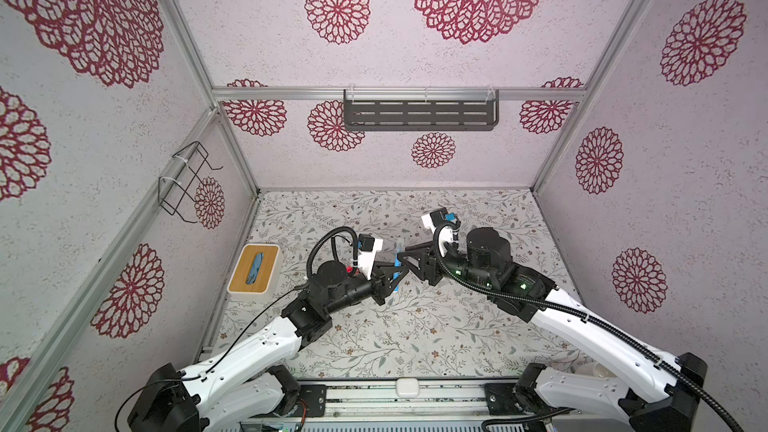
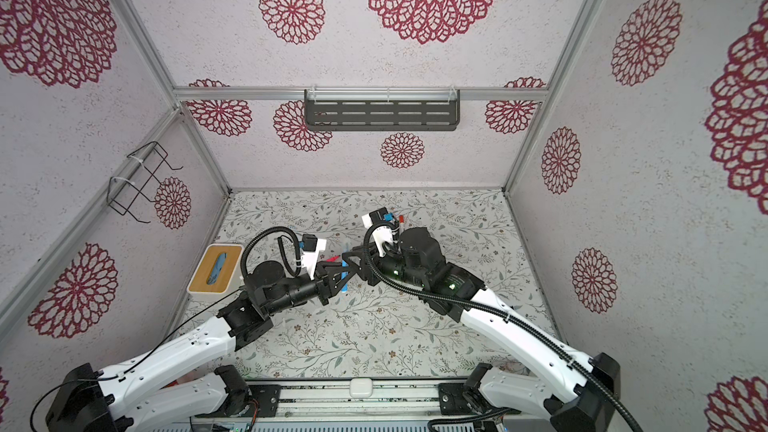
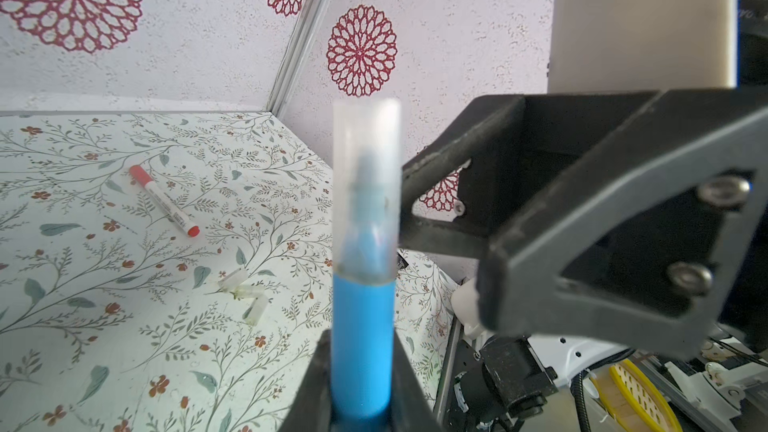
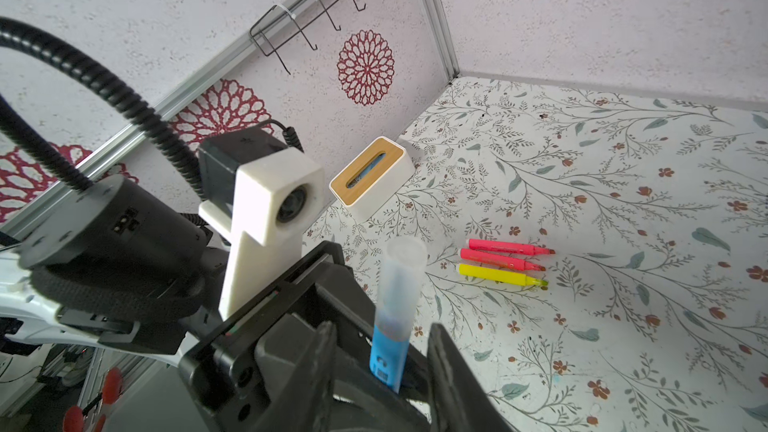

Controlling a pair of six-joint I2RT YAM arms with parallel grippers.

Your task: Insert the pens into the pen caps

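Observation:
My left gripper (image 3: 361, 367) is shut on a blue pen (image 3: 361, 338), which stands up from its jaws above the table's middle. A translucent pen cap (image 3: 368, 168) sits over the pen's tip. My right gripper (image 4: 382, 328) is open, with a finger on each side of the capped pen (image 4: 388, 355) and a gap showing on both sides. In both top views the two grippers (image 1: 392, 274) (image 1: 409, 257) meet tip to tip. Two pink pens (image 4: 509, 248) and a yellow pen (image 4: 500, 276) lie side by side. A white pen with red ends (image 3: 164, 201) lies apart, near loose clear caps (image 3: 232, 280).
A white tissue box with a wooden lid (image 1: 254, 268) stands by the left wall. A wire rack (image 1: 187, 180) hangs on that wall and a dark slotted shelf (image 1: 419, 114) on the back wall. A small white case (image 1: 411, 387) rests on the front rail.

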